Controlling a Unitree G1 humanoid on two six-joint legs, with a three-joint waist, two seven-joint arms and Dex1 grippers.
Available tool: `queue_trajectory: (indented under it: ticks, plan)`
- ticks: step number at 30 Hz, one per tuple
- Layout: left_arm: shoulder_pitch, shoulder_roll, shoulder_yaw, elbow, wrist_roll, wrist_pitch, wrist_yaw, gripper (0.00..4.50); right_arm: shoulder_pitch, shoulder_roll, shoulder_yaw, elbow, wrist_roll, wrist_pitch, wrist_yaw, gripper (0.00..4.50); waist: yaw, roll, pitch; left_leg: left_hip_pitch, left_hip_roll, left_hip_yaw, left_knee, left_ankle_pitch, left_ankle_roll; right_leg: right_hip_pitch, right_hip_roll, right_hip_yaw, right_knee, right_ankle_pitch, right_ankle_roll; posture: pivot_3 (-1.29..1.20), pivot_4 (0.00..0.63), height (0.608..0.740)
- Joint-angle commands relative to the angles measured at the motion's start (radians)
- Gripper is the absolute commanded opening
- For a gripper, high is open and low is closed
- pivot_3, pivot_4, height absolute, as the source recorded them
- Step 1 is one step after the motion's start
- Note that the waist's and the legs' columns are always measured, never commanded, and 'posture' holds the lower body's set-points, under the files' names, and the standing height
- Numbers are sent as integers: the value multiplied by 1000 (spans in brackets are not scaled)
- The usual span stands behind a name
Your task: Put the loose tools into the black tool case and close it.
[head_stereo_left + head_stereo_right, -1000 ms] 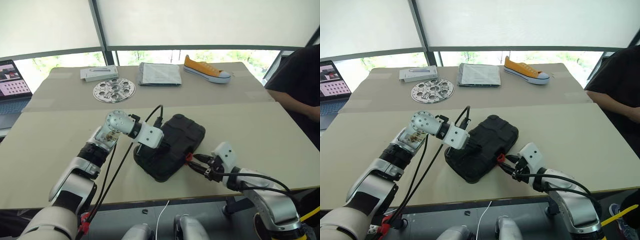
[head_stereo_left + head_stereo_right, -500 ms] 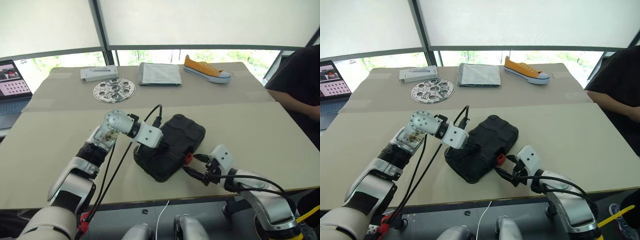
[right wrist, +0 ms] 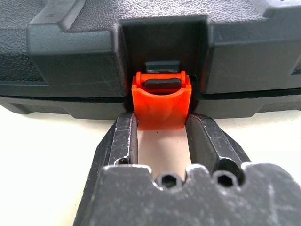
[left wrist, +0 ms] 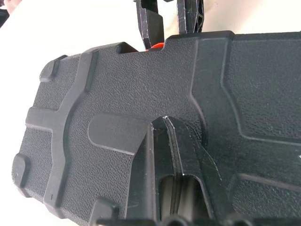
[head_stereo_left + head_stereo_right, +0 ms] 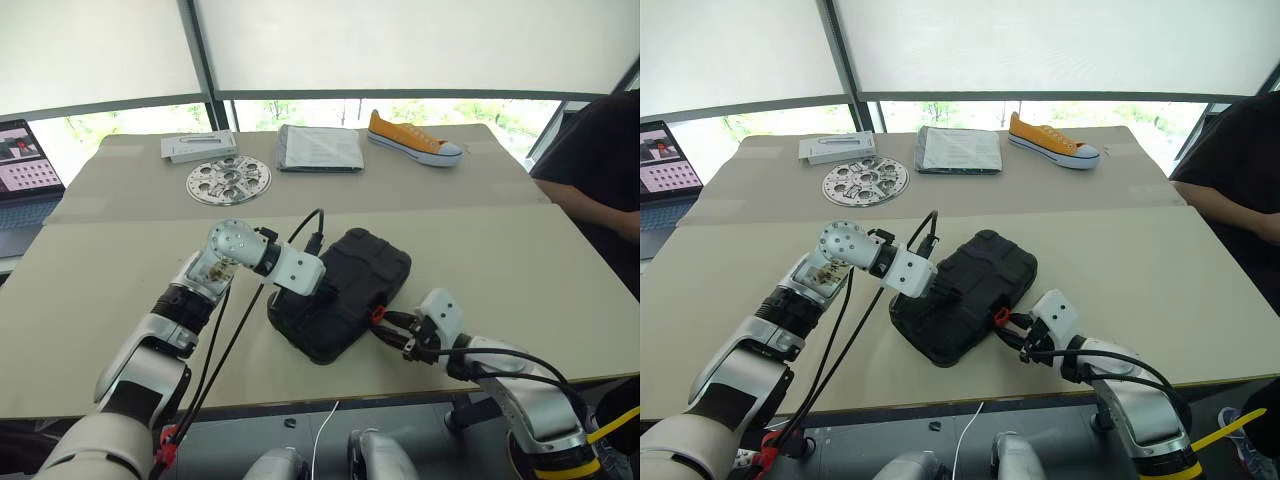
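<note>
Since the earlier frame the right gripper (image 3: 161, 123) has drawn its fingers in from a wide spread; they now sit either side of the orange latch (image 3: 161, 101), hugging its flanks. The left arm has not shifted.

The black tool case (image 5: 340, 290) lies at table centre, lid down, no loose tools showing on the table (image 5: 100, 290) around it; judged from this, packing is done and only latching is left.

The left gripper (image 4: 165, 125) is clenched tight and presses its tips onto the lid from the case's 9 o'clock side, likely to keep the halves together and stop the case sliding while the latch is worked.

The latch sits on the case edge at about 4 o'clock, facing the right arm. It appears tilted out from its catch, not yet snapped flush. The right fingers grasp it by the sides, presumably to steer it up and over the lip. Risk: pinch slips off the smooth plastic.
</note>
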Motion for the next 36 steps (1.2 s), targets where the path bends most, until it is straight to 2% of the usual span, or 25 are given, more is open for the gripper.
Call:
queue_trajectory:
  ticks: [1,17,19,20,26,31,34,36]
  plan:
    - [32,23,-49,39,63,17,-23,0,9,-13,-33,-61,16,-28,5,1224,0,0,0,0,0,0,0,0,0,0,0,0,0,0,0,0,150,740]
    - [33,19,-53,49,68,4,-18,0,34,-40,-48,-129,42,13,4,1224,0,0,0,0,0,0,0,0,0,0,0,0,0,0,0,0,150,740]
    - [33,18,-54,50,69,3,-17,0,38,-46,-51,-145,55,30,10,2230,0,0,0,0,0,0,0,0,0,0,0,0,0,0,0,0,150,740]
    - [33,18,-54,50,69,2,-16,0,40,-48,-51,-149,59,34,12,2416,0,0,0,0,0,0,0,0,0,0,0,0,0,0,0,0,150,740]
    - [36,20,-56,50,71,-2,-16,0,60,-74,-42,-175,36,28,6,4393,1,0,0,0,0,0,0,0,0,0,0,0,-1,0,0,0,150,740]
    - [36,19,-57,49,72,-5,-14,0,77,-107,-60,-166,19,28,5,4393,1,0,0,0,0,0,0,0,0,0,0,0,-1,0,0,0,150,740]
    - [39,19,-59,45,71,-7,-15,0,93,-125,-81,-174,37,24,20,3711,1,0,0,0,0,0,0,0,0,0,0,0,-1,0,0,0,150,740]
    - [40,18,-60,44,71,-8,-14,0,98,-132,-81,-175,34,19,25,2891,1,0,0,0,0,0,0,0,0,0,0,0,-1,0,0,0,150,740]
